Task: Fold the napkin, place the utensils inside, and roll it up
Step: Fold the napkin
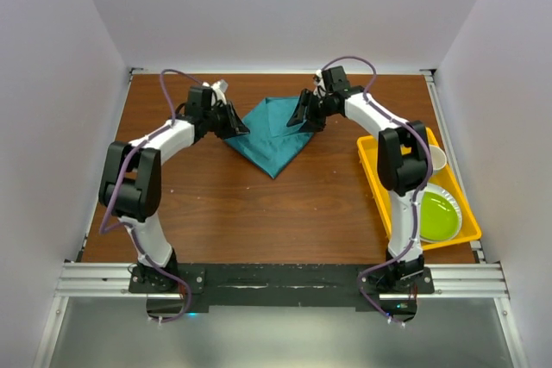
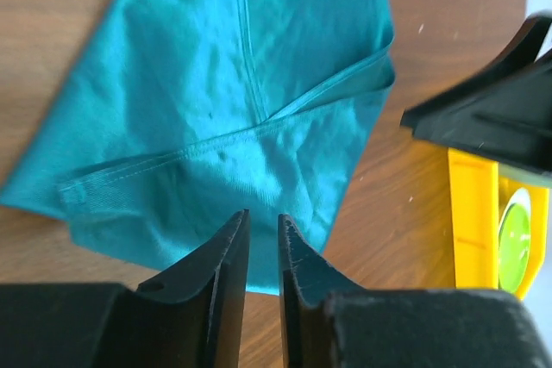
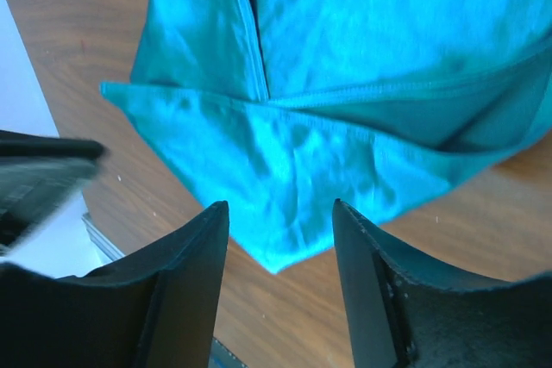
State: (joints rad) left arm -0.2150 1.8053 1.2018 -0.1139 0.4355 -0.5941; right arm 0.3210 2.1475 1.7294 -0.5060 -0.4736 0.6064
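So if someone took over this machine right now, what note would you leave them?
Left pincer: nearly closed at the left edge of the napkin; whether it pinches cloth, I cannot tell.
Right pincer: open over the cloth's right side, holding nothing.
Done: napkin partly folded, flaps overlapping.
No spoon visible; the yellow tray at right holds a green plate.
Left: finish folding, lay spoon inside, roll up.

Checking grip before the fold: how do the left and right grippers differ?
The left gripper has jaws nearly together at the napkin edge; the right gripper has jaws wide apart, framing a corner. The left gripper is at the cloth's left side, the right gripper at its right. Both face it.
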